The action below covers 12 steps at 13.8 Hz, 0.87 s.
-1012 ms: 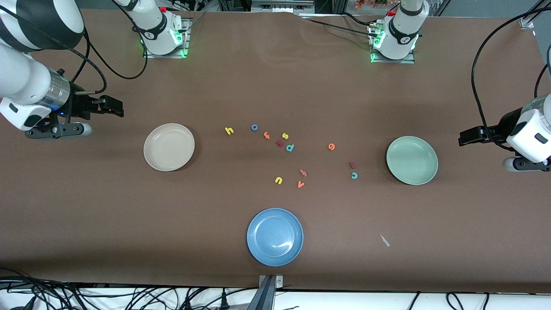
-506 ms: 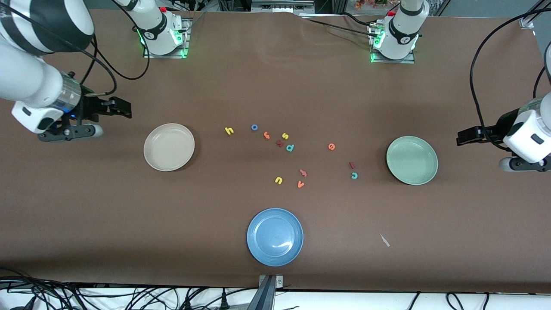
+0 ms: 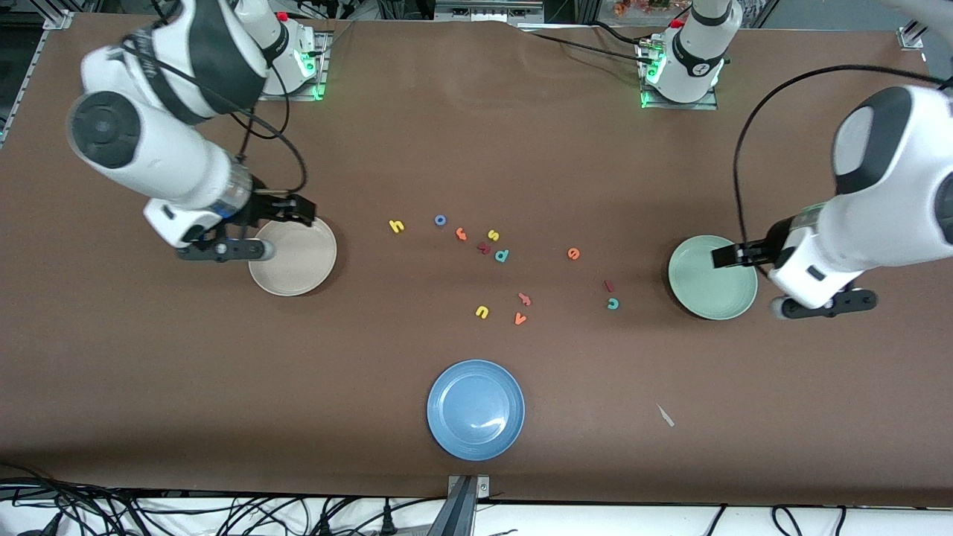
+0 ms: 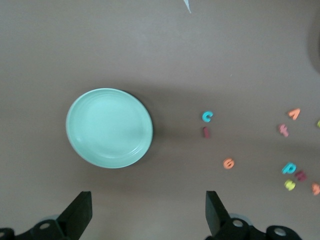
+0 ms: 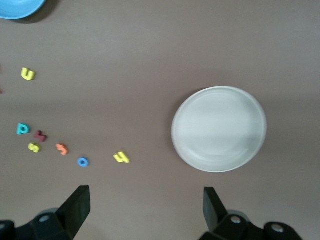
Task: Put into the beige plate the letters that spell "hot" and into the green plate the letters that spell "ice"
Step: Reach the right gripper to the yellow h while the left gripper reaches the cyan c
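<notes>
Hanging over the rim of the beige plate (image 3: 292, 254), the right gripper (image 3: 301, 212) is seen with its fingers spread wide and nothing between them. The left gripper (image 3: 726, 255) is held the same way, open and empty, over the rim of the green plate (image 3: 712, 278). Both plates are bare. Between them the letters are scattered on the brown table (image 3: 476, 149): the yellow h (image 3: 397, 225), the blue o (image 3: 440, 219) and the orange t (image 3: 461, 234) are strung in a row toward the beige plate, while the orange e (image 3: 573, 254), the dark red i (image 3: 609, 286) and the teal c (image 3: 613, 303) (just beside the i) are found toward the green plate. A blue plate (image 3: 476, 409) is set nearest the front camera.
</notes>
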{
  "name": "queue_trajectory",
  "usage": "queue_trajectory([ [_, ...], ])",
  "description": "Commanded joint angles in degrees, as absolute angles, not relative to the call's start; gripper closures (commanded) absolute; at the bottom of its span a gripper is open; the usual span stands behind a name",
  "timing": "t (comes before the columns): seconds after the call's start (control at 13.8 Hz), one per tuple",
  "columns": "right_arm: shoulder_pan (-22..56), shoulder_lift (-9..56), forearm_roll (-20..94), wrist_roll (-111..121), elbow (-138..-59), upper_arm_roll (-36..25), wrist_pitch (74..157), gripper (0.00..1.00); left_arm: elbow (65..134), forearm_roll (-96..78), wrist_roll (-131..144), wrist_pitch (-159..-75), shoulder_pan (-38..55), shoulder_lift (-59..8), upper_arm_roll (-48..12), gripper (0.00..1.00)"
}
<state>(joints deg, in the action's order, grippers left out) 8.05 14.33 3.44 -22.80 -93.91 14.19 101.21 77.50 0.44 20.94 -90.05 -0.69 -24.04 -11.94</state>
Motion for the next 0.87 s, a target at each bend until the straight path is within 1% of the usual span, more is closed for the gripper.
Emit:
queue_trajectory([
  [0.0,7.4,15.6,3.3,-28.0,-96.1,19.6,103.8,0.0,83.6,-3.1,26.8,-98.7,1.3,-24.0,-11.4,0.01],
  [0.14,7.4,15.3,2.9,-29.5,-102.1,23.9,109.4,0.0,88.6,-4.1,27.8,-105.8,1.9,-24.3,-11.4,0.01],
  [0.36,7.4,15.2,-5.7,-34.6,-110.7,30.0,119.9,0.0,90.4,-4.0,28.2,-110.6,3.7,-28.5,-11.4,0.01],
  [0.58,7.4,15.0,-7.9,-31.0,-118.0,30.9,130.3,0.0,90.5,-4.0,30.0,-117.0,5.4,-33.7,-11.4,0.02],
  [0.79,7.3,16.3,-8.3,-22.6,-123.2,30.9,138.2,0.0,90.5,-3.2,30.1,-118.7,6.9,-37.6,-11.3,0.03],
])
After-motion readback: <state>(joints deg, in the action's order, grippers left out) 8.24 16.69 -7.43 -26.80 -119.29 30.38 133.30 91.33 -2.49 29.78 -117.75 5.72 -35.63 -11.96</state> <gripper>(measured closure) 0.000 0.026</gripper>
